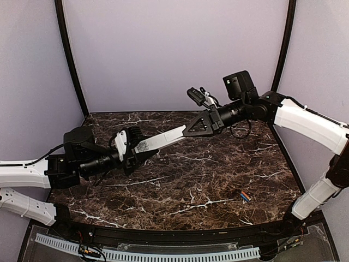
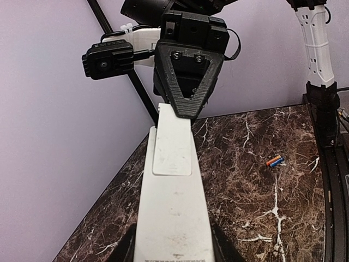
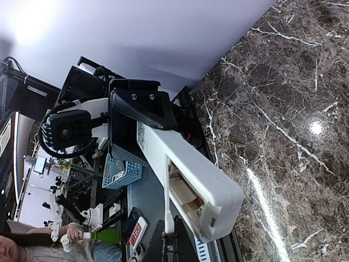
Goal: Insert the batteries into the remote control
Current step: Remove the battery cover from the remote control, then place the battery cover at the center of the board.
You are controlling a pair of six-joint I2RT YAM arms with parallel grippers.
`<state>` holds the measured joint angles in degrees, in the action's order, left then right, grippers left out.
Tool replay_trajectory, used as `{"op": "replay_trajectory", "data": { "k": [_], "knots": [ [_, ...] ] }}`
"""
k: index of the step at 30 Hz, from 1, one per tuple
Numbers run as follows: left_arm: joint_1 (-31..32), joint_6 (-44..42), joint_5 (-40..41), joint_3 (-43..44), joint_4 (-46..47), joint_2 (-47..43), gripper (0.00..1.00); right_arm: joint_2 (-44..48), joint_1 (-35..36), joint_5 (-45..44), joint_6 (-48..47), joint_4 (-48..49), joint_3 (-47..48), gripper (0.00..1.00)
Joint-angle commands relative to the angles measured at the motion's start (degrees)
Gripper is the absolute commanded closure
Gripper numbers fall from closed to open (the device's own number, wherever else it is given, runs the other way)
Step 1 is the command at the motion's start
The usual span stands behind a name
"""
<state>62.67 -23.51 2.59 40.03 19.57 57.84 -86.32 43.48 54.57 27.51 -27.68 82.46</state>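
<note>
The remote control (image 1: 161,139) is a slim white bar held in the air above the marble table, with its back turned up. My left gripper (image 1: 131,146) is shut on its near end, a finger on each side (image 2: 173,245). My right gripper (image 1: 188,130) is at the far end. It pinches the thin pale cover (image 3: 166,189), which is swung away from the open compartment (image 3: 186,197). In the left wrist view the cover (image 2: 172,147) shows as a flat plate on the remote's back. The batteries (image 1: 245,195), one blue and one orange, lie side by side on the table at the right front (image 2: 274,161).
The dark marble table (image 1: 180,180) is walled in lilac at the back and sides, with black poles (image 1: 71,60) in the corners. A white perforated strip (image 1: 147,254) runs along the front edge. A blue basket (image 3: 121,172) sits beyond the table.
</note>
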Motion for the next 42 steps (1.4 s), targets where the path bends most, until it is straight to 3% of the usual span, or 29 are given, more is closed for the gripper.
{"op": "replay_trajectory", "data": {
  "k": [1, 8, 18, 21, 23, 28, 34, 42],
  "knots": [
    [0.08, 0.91, -0.05, 0.55, 1.74, -0.62, 1.00, -0.09, 0.12, -1.28, -0.34, 1.49, -0.50, 1.00],
    [0.10, 2.18, 1.59, -0.13, 0.44, -1.03, 1.00, 0.70, -0.77, -4.11, -2.28, -0.29, 0.53, 1.00],
    [0.09, 6.64, 5.11, -3.24, -3.60, -2.84, 1.00, 3.37, -3.31, -15.44, -7.41, -7.11, 4.71, 1.00],
    [0.12, 7.43, 5.83, -3.88, -4.98, -3.96, 1.00, 3.14, -3.42, -27.94, -10.15, -11.87, 5.68, 1.00],
    [0.07, 7.62, 6.15, -4.29, -5.95, -4.91, 1.00, 2.36, -3.41, -40.83, -12.36, -15.90, 5.89, 1.00],
    [0.02, 7.95, 7.38, -5.13, -8.26, -7.97, 1.00, -2.36, -3.41, -61.20, -17.61, -18.27, 1.58, 1.00],
    [0.02, 8.08, 9.42, -5.45, -9.54, -11.51, 1.00, -17.70, -3.06, -73.64, -18.74, -23.79, 1.33, 1.00],
    [0.00, 7.56, 10.02, -4.94, -10.73, -11.88, 1.00, -29.06, 0.69, -85.42, -18.54, -28.00, 3.81, 1.00]
  ]
}}
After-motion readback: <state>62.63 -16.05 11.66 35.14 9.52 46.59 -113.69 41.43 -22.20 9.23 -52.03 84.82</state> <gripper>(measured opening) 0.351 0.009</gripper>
